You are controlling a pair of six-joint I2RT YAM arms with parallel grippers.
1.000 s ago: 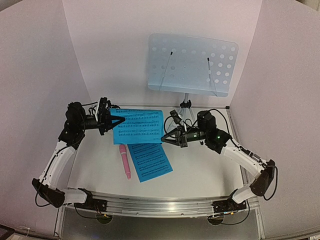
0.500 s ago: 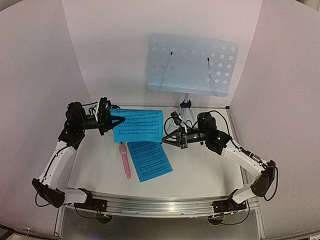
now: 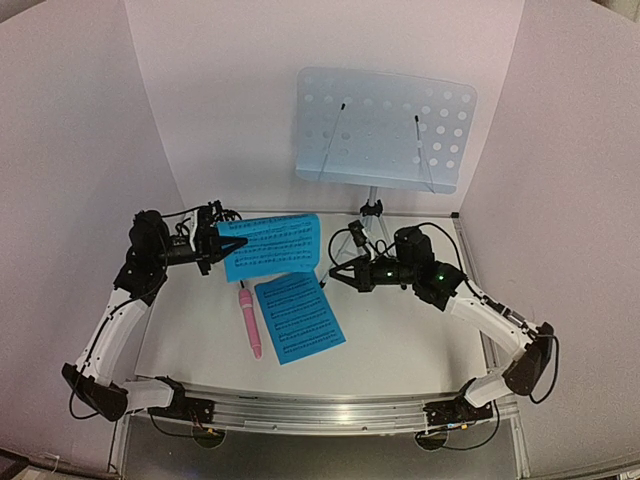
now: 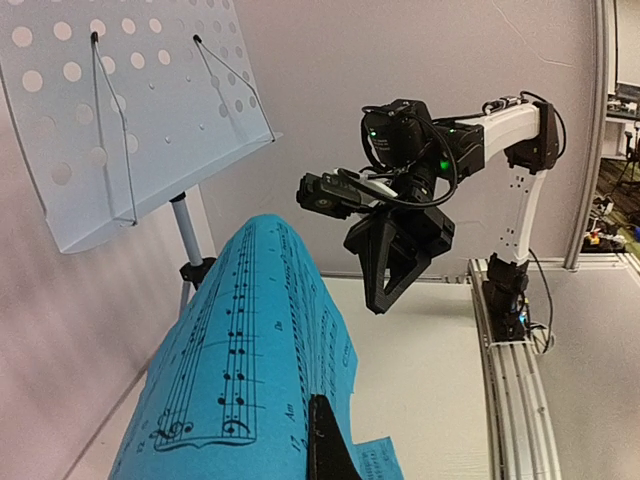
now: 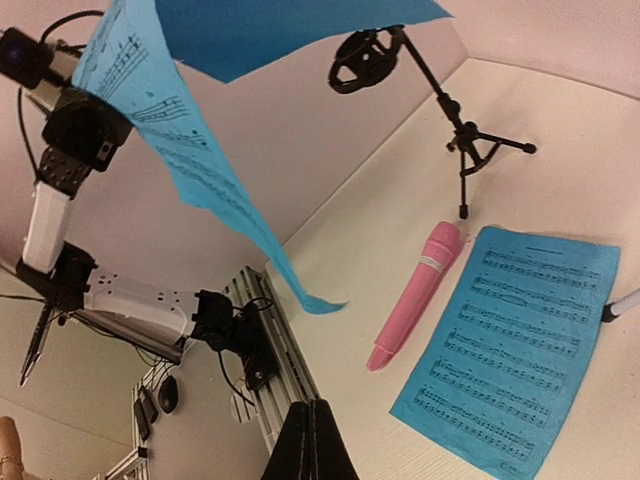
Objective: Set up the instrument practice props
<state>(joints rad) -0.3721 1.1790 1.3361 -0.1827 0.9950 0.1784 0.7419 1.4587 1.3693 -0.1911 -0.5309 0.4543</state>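
Note:
My left gripper (image 3: 213, 244) is shut on the left edge of a bright blue sheet-music page (image 3: 271, 245), holding it in the air; one black finger (image 4: 325, 445) shows over the page (image 4: 235, 370). My right gripper (image 3: 335, 275) is shut and empty, just right of that page and apart from it. A second blue page (image 3: 298, 317) lies flat on the table, with the pink microphone (image 3: 248, 323) to its left. The black tripod mic holder (image 5: 465, 140) stands behind the microphone (image 5: 415, 295). The pale-blue perforated music stand (image 3: 385, 128) stands at the back.
White walls close in the left, back and right sides. An aluminium rail (image 3: 320, 410) carrying both arm bases runs along the near edge. The stand's silver tripod legs (image 3: 372, 222) reach the table just behind my right gripper.
The left gripper has lifted the page up and slightly left. The page's right edge has come away from the right gripper, whose jaws have closed fully.

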